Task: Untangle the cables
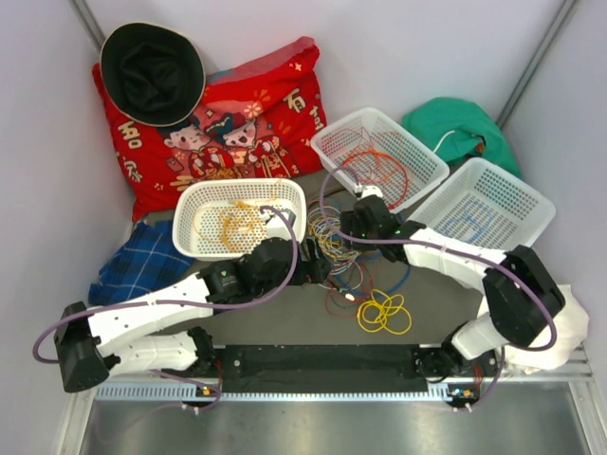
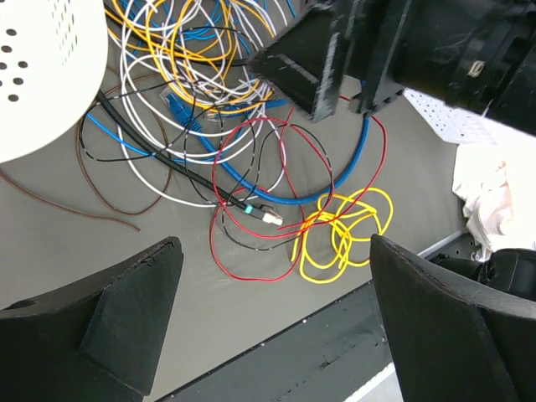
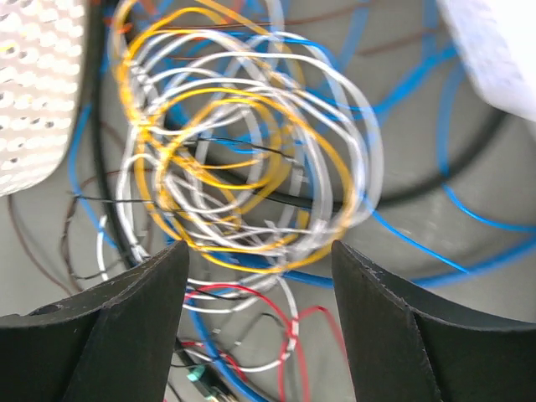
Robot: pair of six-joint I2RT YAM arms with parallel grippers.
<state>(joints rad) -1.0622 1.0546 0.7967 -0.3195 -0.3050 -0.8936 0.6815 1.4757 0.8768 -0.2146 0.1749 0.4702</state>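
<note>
Strand selection: left gripper [image 2: 272, 251] and right gripper [image 3: 260, 251] are held wide, empty, over the cables [image 1: 330, 245]; one loop should be pinched next.

There are three white perforated plastic baskets [image 1: 186, 204] [image 1: 319, 144] [image 1: 544, 203], one red printed cushion [image 1: 280, 100], one black hat [image 1: 152, 71], one blue checked cloth [image 1: 137, 263] and one tangle of thin coloured cables [image 1: 329, 237].

1. I see the cables [image 1: 334, 254] heaped mid-table [image 1: 285, 318], one coil [image 1: 383, 313] apart in front
2. Behind them: left basket [image 1: 204, 213], middle basket [image 1: 365, 133], right basket [image 1: 503, 190]
3. The cushion [image 1: 256, 114] lies behind the left basket, the hat [image 1: 152, 71] on it
</note>
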